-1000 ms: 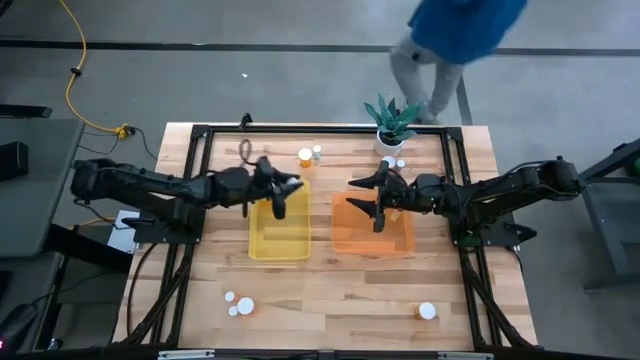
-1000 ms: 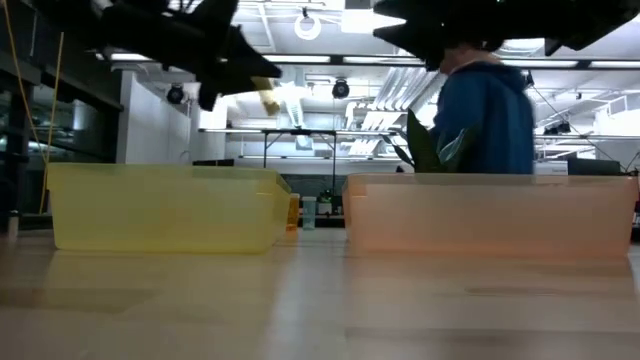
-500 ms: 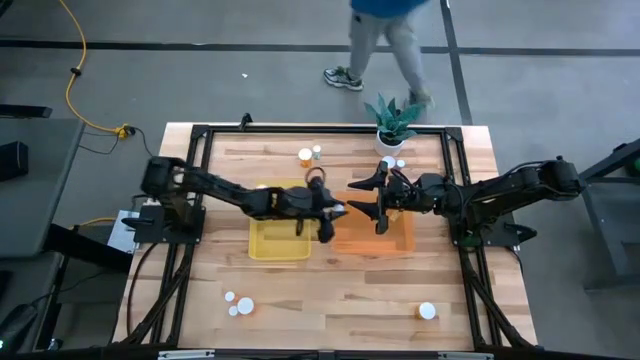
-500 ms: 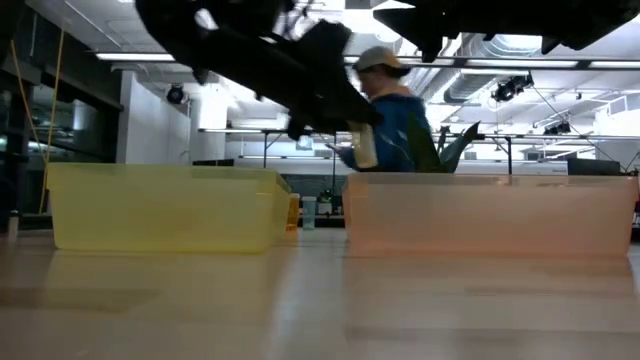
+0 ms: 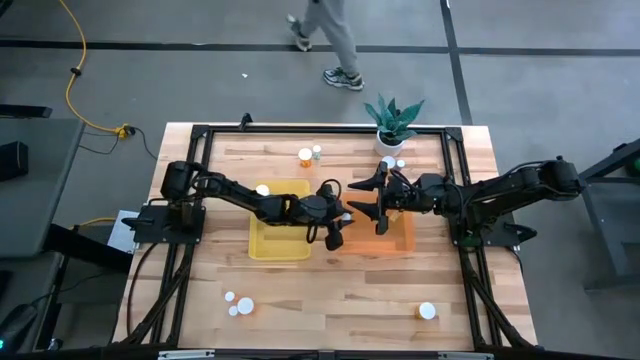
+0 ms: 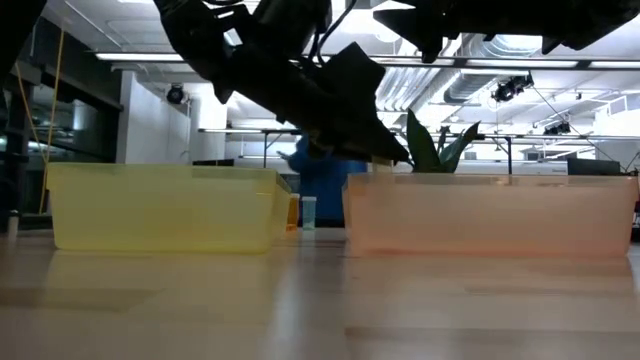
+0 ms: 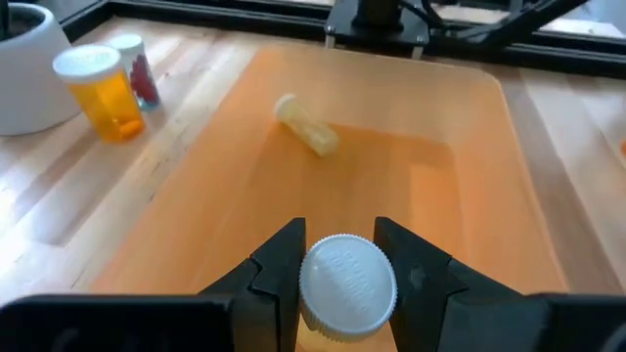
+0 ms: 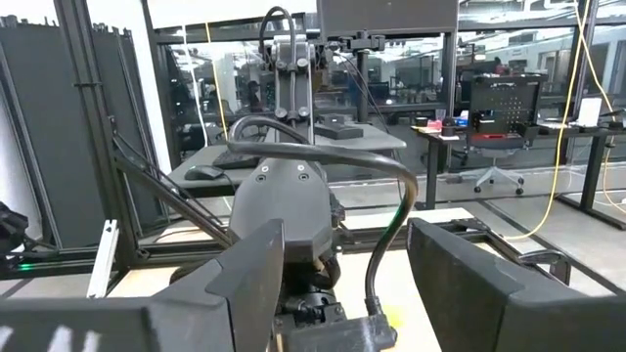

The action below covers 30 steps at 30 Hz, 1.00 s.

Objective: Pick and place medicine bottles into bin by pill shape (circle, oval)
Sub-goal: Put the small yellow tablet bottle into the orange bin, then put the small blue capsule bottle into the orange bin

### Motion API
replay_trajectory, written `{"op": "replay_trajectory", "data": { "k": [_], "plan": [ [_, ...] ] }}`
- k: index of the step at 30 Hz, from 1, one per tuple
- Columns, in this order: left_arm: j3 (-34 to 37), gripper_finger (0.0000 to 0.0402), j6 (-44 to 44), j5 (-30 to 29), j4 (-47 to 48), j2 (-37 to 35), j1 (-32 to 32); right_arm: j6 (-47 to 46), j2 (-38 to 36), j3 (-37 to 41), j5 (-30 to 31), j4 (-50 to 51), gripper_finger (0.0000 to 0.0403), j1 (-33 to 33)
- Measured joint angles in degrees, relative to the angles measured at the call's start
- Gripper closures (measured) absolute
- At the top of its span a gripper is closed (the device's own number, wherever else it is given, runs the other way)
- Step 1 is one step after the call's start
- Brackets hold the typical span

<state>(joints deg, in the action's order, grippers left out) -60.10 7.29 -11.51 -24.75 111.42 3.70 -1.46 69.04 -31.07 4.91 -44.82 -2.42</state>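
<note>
A: Wooden bench (image 5: 330, 290) in an open workshop, and a person (image 5: 325, 35) walking past its far side. What's different from a moment ago?

B: The left gripper (image 5: 338, 228) has swung right, from above the yellow bin (image 5: 278, 246) to the left edge of the orange bin (image 5: 395, 243). It carried a medicine bottle (image 7: 346, 286) along with it. The person has also moved leftward along the aisle.

A: Meaning?

B: My judgement is that this bottle has been sorted to the orange bin, and the release is what remains.

A: How is it gripped?

B: The left wrist view shows the fingers pinching it on both sides just under the white cap. The cap faces the camera, so the long axis runs down along the gripper toward the bin floor.

A: Anything in that bin already?

B: One small pale bottle (image 7: 307, 124) lying on its side, long axis flat on the floor and slanted across it.

A: And the right gripper (image 5: 381, 205)?

B: It hangs over the orange bin with its fingers spread wide and nothing between them, unchanged from before.

A: Other bottles?

B: Some stand on the bench beside the white plant pot (image 5: 390, 141), and others are near the front edge.
</note>
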Motion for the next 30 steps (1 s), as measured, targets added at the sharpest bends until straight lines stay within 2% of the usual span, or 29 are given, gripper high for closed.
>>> {"op": "replay_trajectory", "data": {
  "k": [11,21,25,28,30],
  "plan": [
    [0.0,0.0292,-0.5,0.0,2.7,0.0,0.0,0.0,0.0,0.0,0.0,0.0,0.0194,0.0],
    [0.0,0.0212,-2.0,-0.1,3.5,-1.5,0.1,-0.1,0.0,0.0,0.0,0.1,0.0194,0.0],
    [0.0,0.0178,-3.4,-0.7,10.5,-6.0,0.7,-0.1,0.0,0.0,0.0,0.7,0.0194,0.0],
    [0.1,0.0162,-3.0,-4.1,19.1,-11.7,1.6,-0.2,0.0,0.0,-0.5,0.9,0.0194,0.0],
    [1.7,0.0158,-2.5,-7.0,21.1,-16.3,1.9,-0.1,0.0,0.0,-1.0,0.9,0.0194,0.0]
  ]
}}
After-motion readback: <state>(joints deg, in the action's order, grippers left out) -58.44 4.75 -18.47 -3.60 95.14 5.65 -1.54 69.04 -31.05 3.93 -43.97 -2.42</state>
